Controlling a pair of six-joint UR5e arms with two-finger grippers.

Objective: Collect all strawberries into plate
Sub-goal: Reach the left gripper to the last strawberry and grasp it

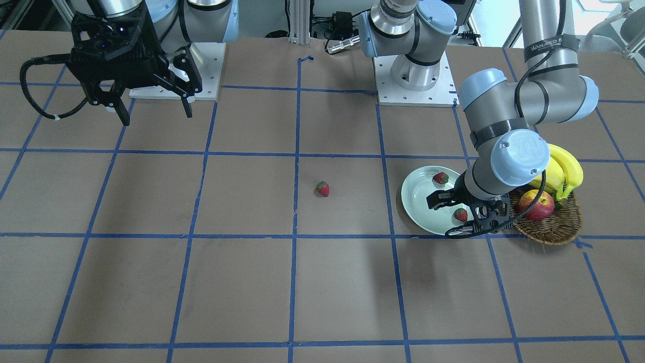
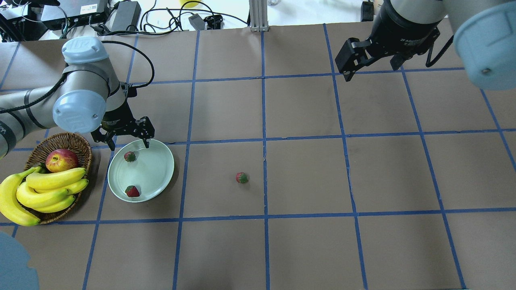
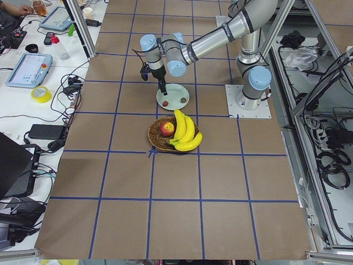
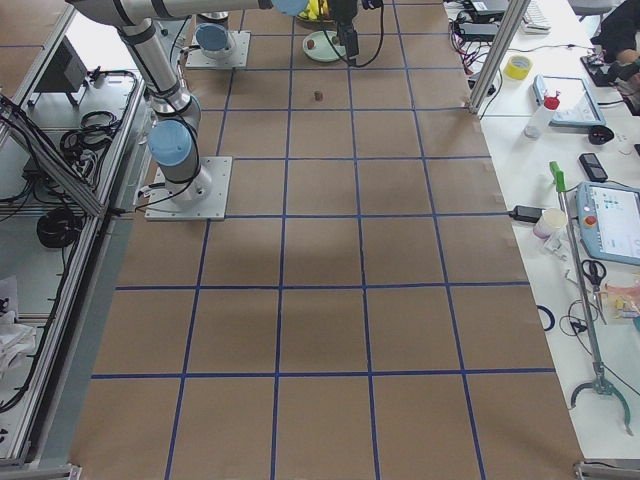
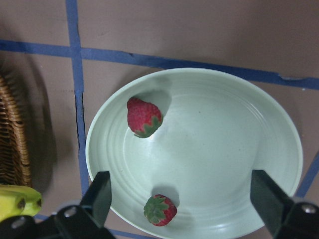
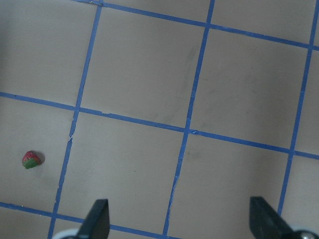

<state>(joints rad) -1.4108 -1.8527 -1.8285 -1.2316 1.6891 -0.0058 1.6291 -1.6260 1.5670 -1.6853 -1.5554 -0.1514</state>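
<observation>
The mint-green plate [image 2: 155,169] [image 1: 421,196] [image 5: 224,149] holds two strawberries: one [image 2: 130,156] [image 1: 460,215] [image 5: 144,117] near my left gripper, the other [image 2: 132,191] [image 1: 441,177] [image 5: 160,210] at the plate's opposite side. A third strawberry [image 2: 242,177] [image 1: 322,188] [image 6: 31,159] lies alone on the table toward the middle. My left gripper [image 2: 128,145] [image 5: 182,209] hovers open over the plate with nothing between its fingers. Far off and raised over the table's other half, my right gripper [image 2: 369,69] [image 1: 156,117] [image 6: 180,219] is open and empty.
A brown wicker basket [image 2: 68,141] [image 1: 554,232] stands right beside the plate, holding a red-yellow apple [image 2: 61,160] [image 1: 536,205] and a bunch of bananas [image 2: 48,187] [image 1: 562,171]. Blue tape lines grid the brown table top.
</observation>
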